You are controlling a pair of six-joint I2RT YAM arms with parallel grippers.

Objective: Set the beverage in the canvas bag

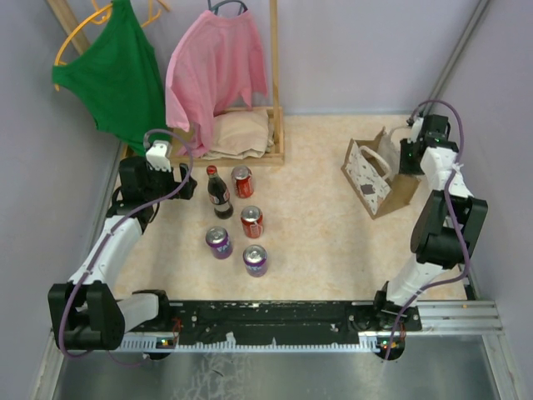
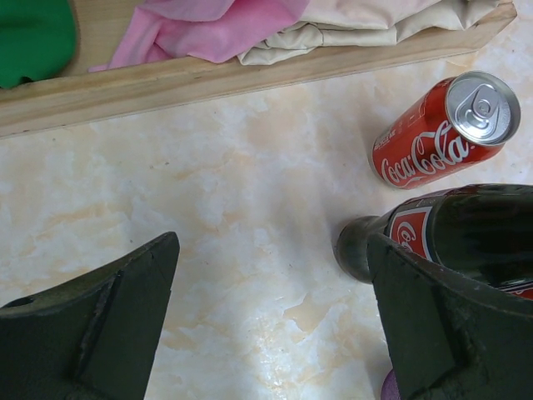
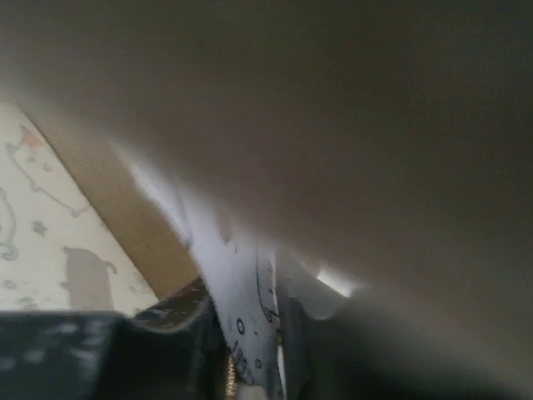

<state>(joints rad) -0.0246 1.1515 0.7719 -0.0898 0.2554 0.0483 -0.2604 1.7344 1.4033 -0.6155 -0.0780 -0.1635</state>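
the drink i'd go for is the dark cola bottle with a red label (image 1: 219,193), standing upright on the pale marbled table (image 1: 316,242) at the far left of the cluster of drinks, its long axis vertical. my left end effector (image 2: 273,250) is just beside it on its left. in the left wrist view the bottle sits close by one finger rather than centred in the gap, and i cannot tell if they touch, so i judge a small sideways shift is due before closing. those fingers are spread wide and hold nothing. the left arm is plainly the nearer one. a red cola can (image 2: 445,129) stands just beyond the bottle. the small boxy tan canvas bag with pale speckled panels (image 1: 375,179) stands well apart at the far right, with the right end effector (image 1: 410,154) at its top edge by a white loop handle. that wrist view is only blurred fabric, so i cannot tell whether it pinches the bag.
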